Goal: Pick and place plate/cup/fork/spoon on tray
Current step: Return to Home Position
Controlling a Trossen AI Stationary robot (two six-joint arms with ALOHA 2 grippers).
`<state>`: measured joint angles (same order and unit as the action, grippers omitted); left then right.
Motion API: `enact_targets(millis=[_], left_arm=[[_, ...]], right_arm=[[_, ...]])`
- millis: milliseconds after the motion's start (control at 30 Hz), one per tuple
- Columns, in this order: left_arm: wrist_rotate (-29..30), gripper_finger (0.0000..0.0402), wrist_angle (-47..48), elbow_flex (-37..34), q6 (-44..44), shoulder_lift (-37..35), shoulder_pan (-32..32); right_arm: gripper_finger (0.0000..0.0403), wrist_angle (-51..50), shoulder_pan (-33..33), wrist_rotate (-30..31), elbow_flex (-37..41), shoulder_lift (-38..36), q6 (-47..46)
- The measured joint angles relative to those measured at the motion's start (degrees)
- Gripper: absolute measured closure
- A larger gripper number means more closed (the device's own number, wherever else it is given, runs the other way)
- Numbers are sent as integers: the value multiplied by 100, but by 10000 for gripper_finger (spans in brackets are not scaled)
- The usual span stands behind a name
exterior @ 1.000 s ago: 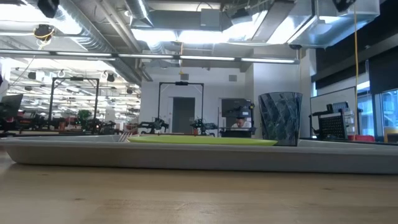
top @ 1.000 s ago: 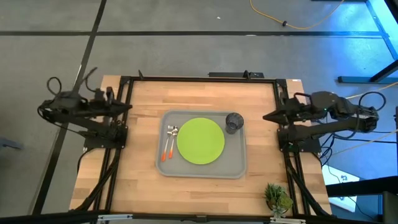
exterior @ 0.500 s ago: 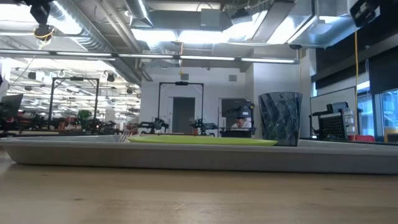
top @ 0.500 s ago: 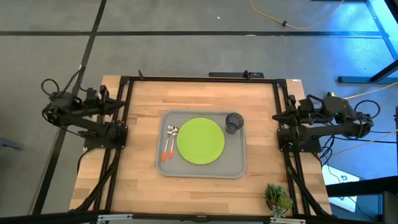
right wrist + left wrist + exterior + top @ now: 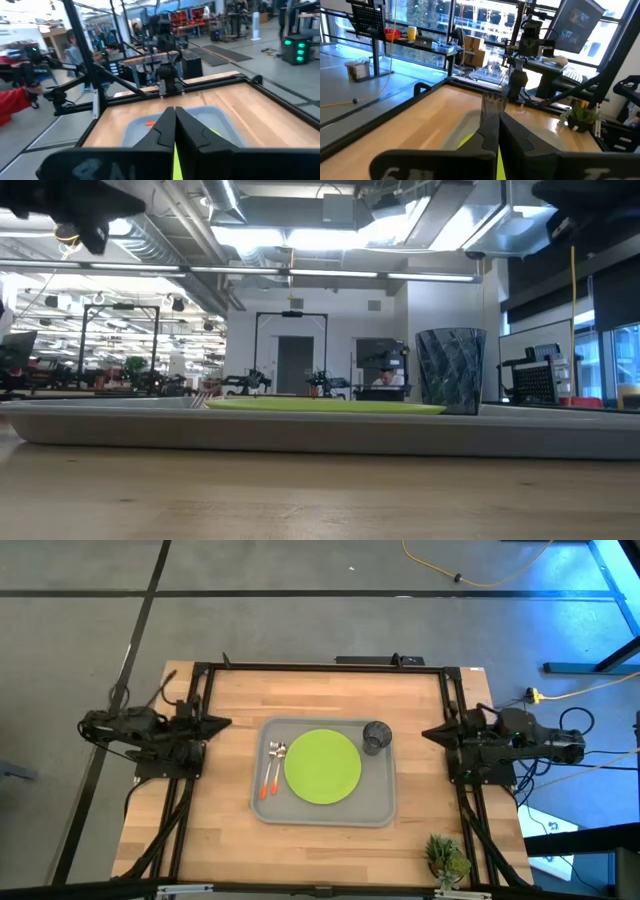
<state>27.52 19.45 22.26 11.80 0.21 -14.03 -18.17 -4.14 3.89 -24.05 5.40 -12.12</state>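
The light-grey tray [image 5: 380, 802] lies in the middle of the table. On it lie the lime-green plate [image 5: 322, 766], the dark see-through cup [image 5: 376, 737] upright at its far right corner, and the fork and spoon side by side [image 5: 272, 768] at its left, orange handles toward the near edge. The low view shows the tray's rim [image 5: 320, 432], the plate [image 5: 325, 406], the cup [image 5: 451, 370] and fork tines [image 5: 203, 395]. My left gripper [image 5: 225, 723] [image 5: 493, 98] is shut and empty at the table's left edge. My right gripper [image 5: 428, 731] [image 5: 170, 110] is shut and empty at the right edge.
A black frame [image 5: 320, 667] runs round the table. A small potted plant [image 5: 446, 860] stands at the near right corner. Bare wood lies between the tray and each gripper. The right wrist view shows a person's red sleeve [image 5: 15, 100] beyond the table.
Both arms have folded in and gone down over the table's left and right edges; their dark shapes now show at the low view's top corners. The tray and the tableware have not moved.
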Motion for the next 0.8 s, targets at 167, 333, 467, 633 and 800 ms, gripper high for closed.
enact_targets(millis=[167,333,467,633,800], left_arm=[[-16,402,-749,-658,1,0,1],[-75,402,-1052,-1091,-33,0,4],[-154,402,-1226,-1397,-58,0,3],[-194,402,-1425,-1667,-250,-1,3],[-162,402,-1766,-1944,-606,-2,3]], right_arm=[[396,619,-1,-195,503,-86,-82],[396,830,-2,-475,925,-98,-70],[396,1014,-2,-508,1288,-95,-71],[396,1682,-1,-523,1816,-106,184],[396,2226,-1,-547,2260,-106,215]])
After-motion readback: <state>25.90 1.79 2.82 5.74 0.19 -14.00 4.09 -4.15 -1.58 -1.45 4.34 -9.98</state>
